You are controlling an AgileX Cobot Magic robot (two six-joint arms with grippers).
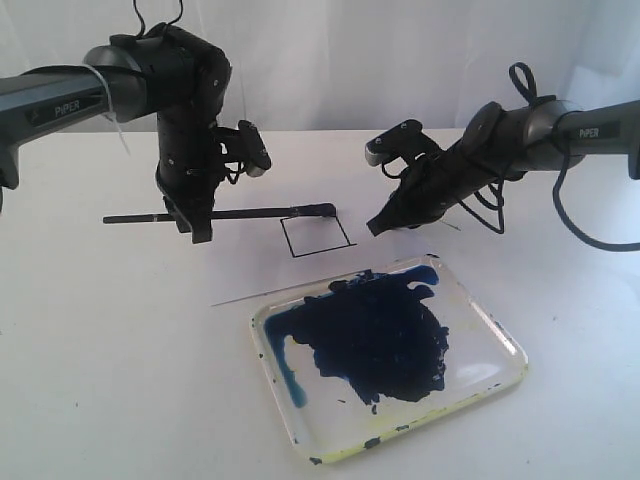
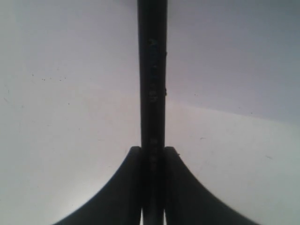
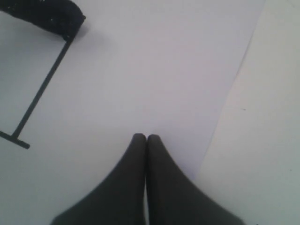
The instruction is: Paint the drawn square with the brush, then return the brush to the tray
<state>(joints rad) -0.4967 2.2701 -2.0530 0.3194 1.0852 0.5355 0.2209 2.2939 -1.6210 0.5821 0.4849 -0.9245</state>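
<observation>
My left gripper (image 1: pixel 199 228) is shut on the brush (image 1: pixel 250 213), a long thin black stick held level, its dark tip at the far corner of the drawn square (image 1: pixel 316 236). The square is a thin black outline with a white inside, on the white paper sheet (image 1: pixel 150 330). In the left wrist view the brush (image 2: pixel 152 75) runs straight out from between the shut jaws of the left gripper (image 2: pixel 153 150). My right gripper (image 1: pixel 378 225) is shut on nothing, held above the paper just right of the square; its view shows the right gripper (image 3: pixel 146 137), the square's edge (image 3: pixel 44 86) and the brush tip (image 3: pixel 56 16). The tray (image 1: pixel 505 340) lies in front, smeared dark blue.
The paper's right edge (image 3: pixel 234 79) runs close by my right gripper. The tray's big dark blue paint blob (image 1: pixel 385 335) fills its middle. A thin straight line (image 1: pixel 255 295), maybe the paper's front edge, lies left of the tray.
</observation>
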